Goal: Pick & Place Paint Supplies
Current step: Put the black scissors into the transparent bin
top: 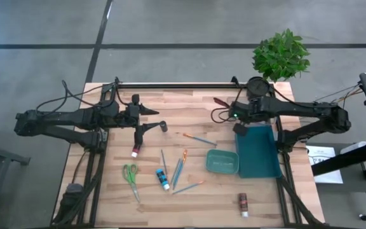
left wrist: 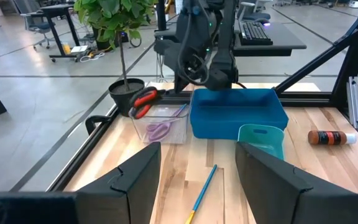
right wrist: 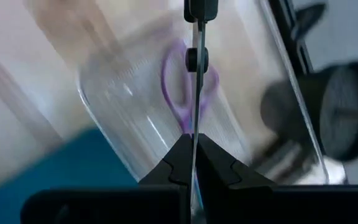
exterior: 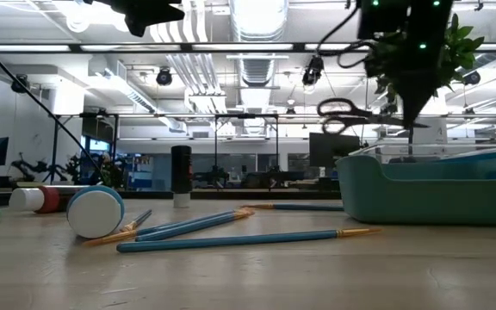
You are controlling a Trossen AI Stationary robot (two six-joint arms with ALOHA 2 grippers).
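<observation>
The wooden bench (top: 196, 191) carries everything, with a leafy potted plant (top: 281, 55) at its far right corner. A deep blue bin (top: 257, 151) sits on the right side, and a clear tray (left wrist: 160, 127) holding purple scissors (left wrist: 159, 130) lies just beyond it. The left arm waits over the left half of the bench, its left end effector (top: 158, 126) released, fingers spread with nothing between them. The right end effector (right wrist: 194, 155) hangs above the clear tray, clenched on the blades of red-handled scissors (left wrist: 143, 101), which lie about level, handles to the left. The small teal palette (top: 222, 161) lies touching the blue bin's left side. Green-handled scissors (top: 131, 175) rest near the front left. Several blue-handled paintbrushes (top: 178, 166) lie loosely scattered across the middle of the bench, one orange-tipped brush (top: 199, 138) farther back, apart from the others. A blue paint tube (top: 162, 179) lies just beside the brushes, a pink paint tube (top: 135, 149) below the left end effector, and a brown paint tube (top: 243, 203) alone near the front edge, well apart from the rest.
</observation>
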